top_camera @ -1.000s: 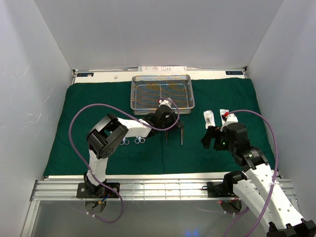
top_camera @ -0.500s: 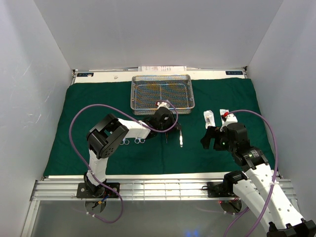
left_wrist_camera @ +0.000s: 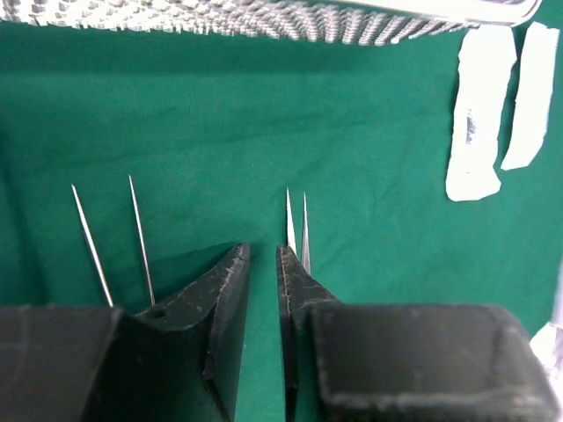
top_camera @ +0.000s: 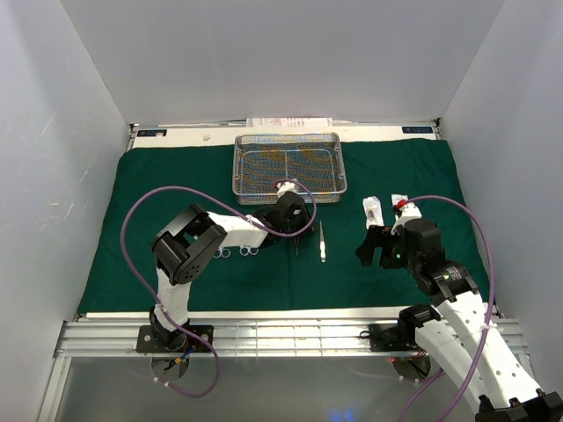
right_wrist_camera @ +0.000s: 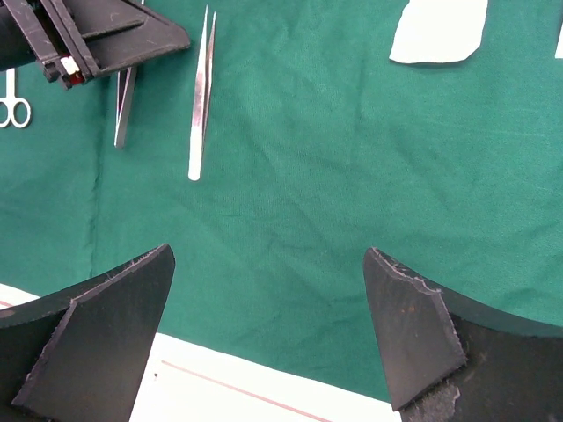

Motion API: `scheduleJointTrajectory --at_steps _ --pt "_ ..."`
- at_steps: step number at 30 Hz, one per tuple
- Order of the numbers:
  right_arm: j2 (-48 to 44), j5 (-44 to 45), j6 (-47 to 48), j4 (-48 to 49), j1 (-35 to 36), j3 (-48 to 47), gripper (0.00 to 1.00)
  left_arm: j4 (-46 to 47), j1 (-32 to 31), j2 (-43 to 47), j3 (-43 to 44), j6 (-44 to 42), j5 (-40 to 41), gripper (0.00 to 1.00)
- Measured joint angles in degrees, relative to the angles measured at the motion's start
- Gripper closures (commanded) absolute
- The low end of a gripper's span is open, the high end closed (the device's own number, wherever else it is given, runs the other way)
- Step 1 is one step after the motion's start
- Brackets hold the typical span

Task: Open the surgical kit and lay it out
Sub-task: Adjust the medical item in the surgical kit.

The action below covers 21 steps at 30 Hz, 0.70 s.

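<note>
Tweezers (top_camera: 322,242), packets (top_camera: 373,209), scissors (top_camera: 249,251) lie in twos by one tray (top_camera: 287,136); left claw (left_wrist_camera: 262,255) barely parted, right claw (right_wrist_camera: 268,264) wide.

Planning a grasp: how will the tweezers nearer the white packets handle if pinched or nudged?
The tweezers look thin, flat metal: probably stiff and light, likelier to slide or pivot than roll. Lying flush on the cloth, they may slip from a shallow pinch.

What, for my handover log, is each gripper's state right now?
Left gripper: slightly open, a narrow gap, nothing between the jaws.
Right gripper: wide open, empty.
</note>
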<state>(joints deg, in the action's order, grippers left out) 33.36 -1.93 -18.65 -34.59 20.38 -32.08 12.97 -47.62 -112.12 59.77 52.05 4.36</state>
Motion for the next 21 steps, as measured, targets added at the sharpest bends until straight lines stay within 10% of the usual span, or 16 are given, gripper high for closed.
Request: scheduleJointTrajectory --at_steps 21 --pt "0.0 -0.5 0.07 0.02 0.0 0.0 0.07 -35.74 -7.56 -9.57 31.06 -7.87 21.05 0.66"
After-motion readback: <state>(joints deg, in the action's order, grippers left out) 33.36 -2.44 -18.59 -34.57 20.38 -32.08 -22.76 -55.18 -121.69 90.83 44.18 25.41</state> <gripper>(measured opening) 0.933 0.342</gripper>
